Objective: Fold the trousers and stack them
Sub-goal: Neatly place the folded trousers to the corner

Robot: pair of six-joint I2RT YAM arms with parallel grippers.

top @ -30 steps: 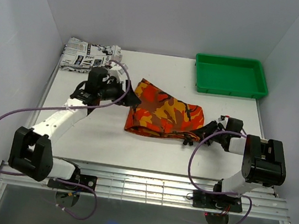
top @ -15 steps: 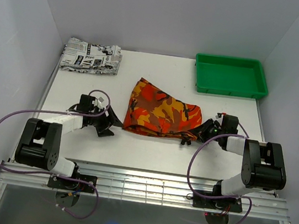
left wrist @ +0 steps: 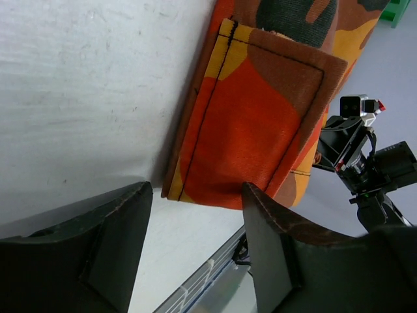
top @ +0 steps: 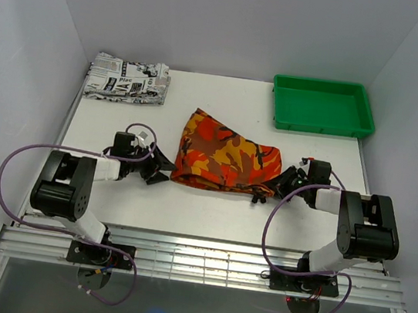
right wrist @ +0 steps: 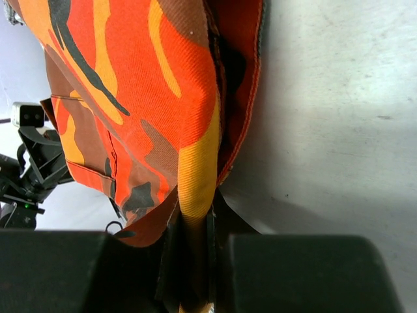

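Trousers (top: 227, 163) in orange camouflage print lie folded into a compact bundle in the middle of the white table (top: 209, 211), between the two arms. The right gripper (top: 284, 184) is clenched on a fold at the right edge of the bundle. The left gripper (top: 158, 171) is released and empty, just beside the left edge, where a stitched pocket (left wrist: 260, 124) shows. I judge the cloth to be light, soft and limp, with layers that may slide apart. It seems better to take the whole thickness at a folded edge, not one layer.
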